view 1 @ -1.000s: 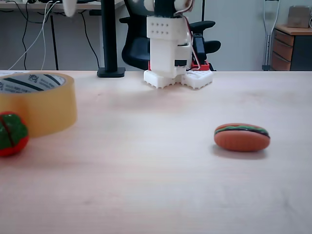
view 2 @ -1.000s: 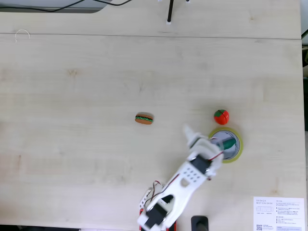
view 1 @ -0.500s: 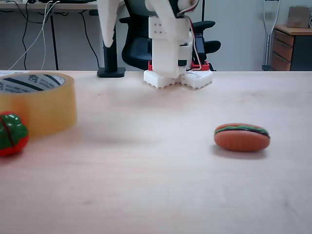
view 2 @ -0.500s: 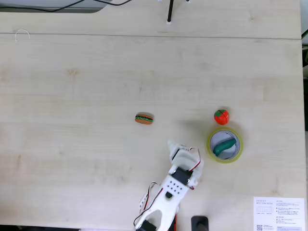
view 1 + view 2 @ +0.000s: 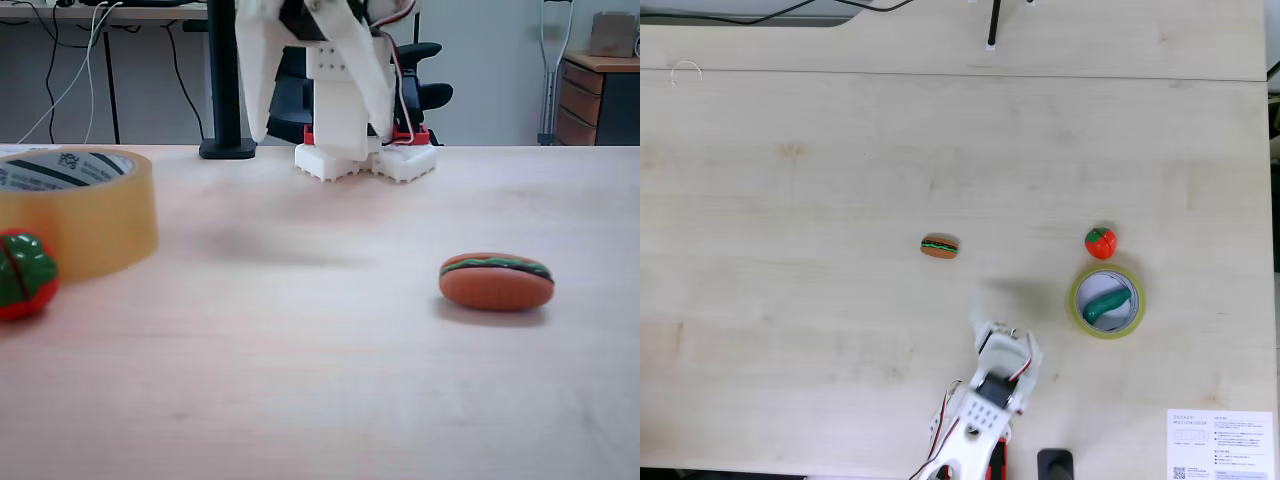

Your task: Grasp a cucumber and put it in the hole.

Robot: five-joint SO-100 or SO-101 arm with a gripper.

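Folding back over its own base, the white arm is sitting near the bottom edge of the pale wooden worktop [image 5: 790, 200] in the top-down fixed view, with its end effector [image 5: 998, 336] carried well off the surface and holding nothing. In the low fixed view the end effector [image 5: 315, 115] is hanging in front of the arm's base, its two white fingers [image 5: 256, 70] spreading apart toward their tips, one long tapered blade on the left and a slanting one on the right, so the jaws are standing open and empty. The cucumber [image 5: 1107, 303] is lying inside the hole [image 5: 1120, 317] of the packing tape roll [image 5: 1076, 301], slanting across the opening with its dark teal-green body resting against the inner wall; seen from above, the roll is sitting to the right of the end effector and clearly apart from it. In the low fixed view the tape roll [image 5: 95, 225] is standing at the left edge with its white printed core showing on top. A round red-and-green toy [image 5: 1100, 242] is sitting just beside the roll, and the same toy [image 5: 22, 275] is appearing in front of the roll at the far left. A toy hotdog [image 5: 939, 246] is lying alone toward the middle of the worktop, and it [image 5: 496, 281] is resting on the right in the low view, well apart from the arm.
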